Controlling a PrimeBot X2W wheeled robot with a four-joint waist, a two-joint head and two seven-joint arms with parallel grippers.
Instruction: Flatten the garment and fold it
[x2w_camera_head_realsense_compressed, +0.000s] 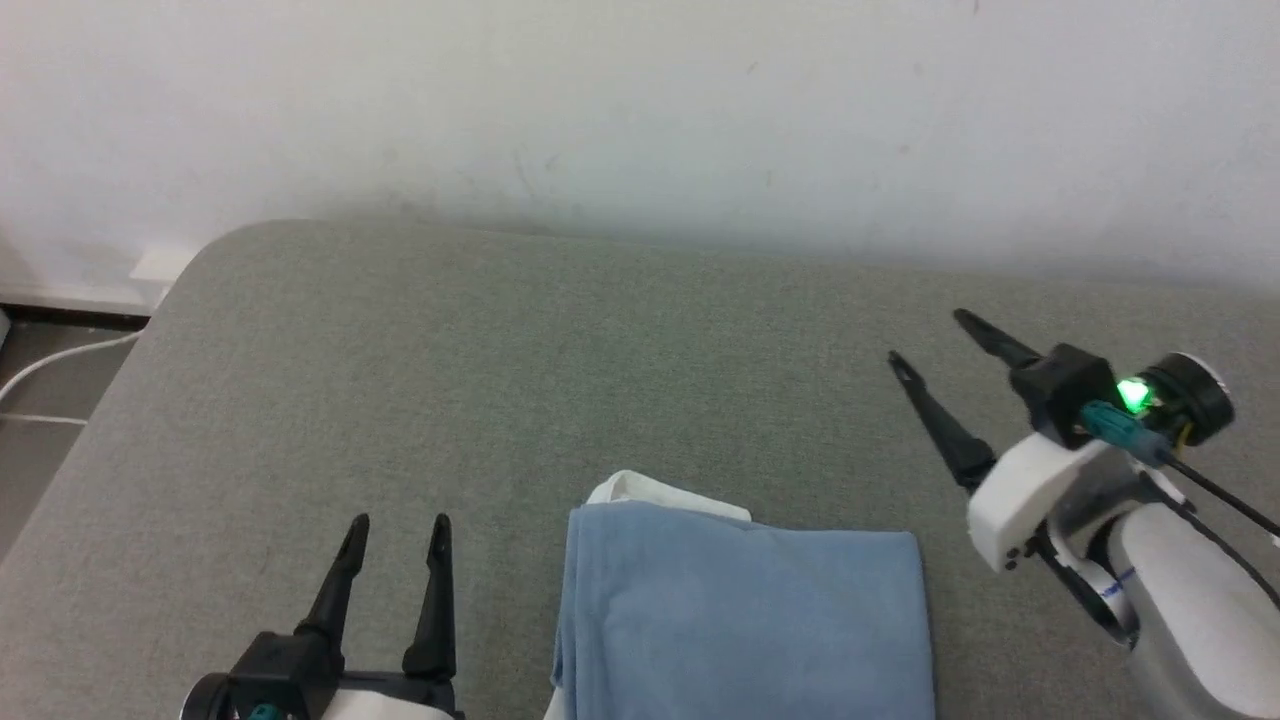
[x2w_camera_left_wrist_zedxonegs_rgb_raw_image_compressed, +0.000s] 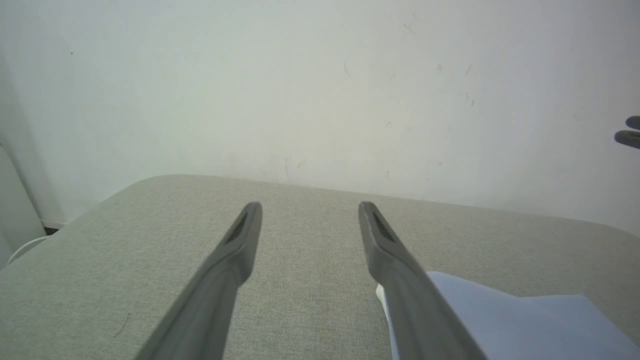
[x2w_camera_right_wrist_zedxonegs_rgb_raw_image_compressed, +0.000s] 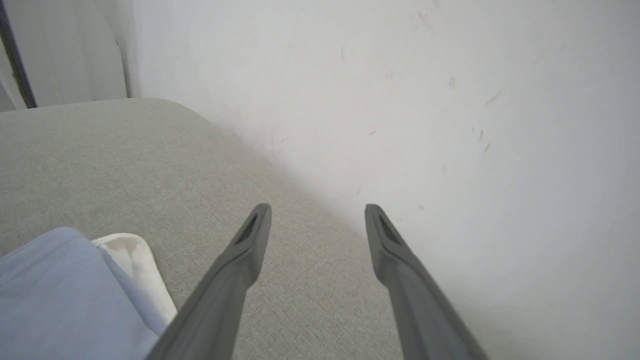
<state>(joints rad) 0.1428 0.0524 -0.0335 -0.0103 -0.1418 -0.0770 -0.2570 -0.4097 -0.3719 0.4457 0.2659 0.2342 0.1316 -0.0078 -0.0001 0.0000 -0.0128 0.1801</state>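
The garment (x2w_camera_head_realsense_compressed: 745, 615) lies folded into a light blue rectangle at the front middle of the grey table (x2w_camera_head_realsense_compressed: 500, 380), its white collar (x2w_camera_head_realsense_compressed: 650, 492) peeking out at the far left corner. My left gripper (x2w_camera_head_realsense_compressed: 398, 528) stands open at the lower left, a little left of the garment, holding nothing. My right gripper (x2w_camera_head_realsense_compressed: 930, 340) is open above the table to the right of the garment, fingers pointing up and left, empty. The left wrist view shows the garment (x2w_camera_left_wrist_zedxonegs_rgb_raw_image_compressed: 525, 325) at lower right; the right wrist view has the garment (x2w_camera_right_wrist_zedxonegs_rgb_raw_image_compressed: 65, 295) at lower left.
A white wall (x2w_camera_head_realsense_compressed: 640, 110) rises right behind the table's far edge. The table's rounded left corner (x2w_camera_head_realsense_compressed: 215, 245) drops to the floor, where a white cable (x2w_camera_head_realsense_compressed: 50, 365) runs. The grey surface beyond the garment is bare.
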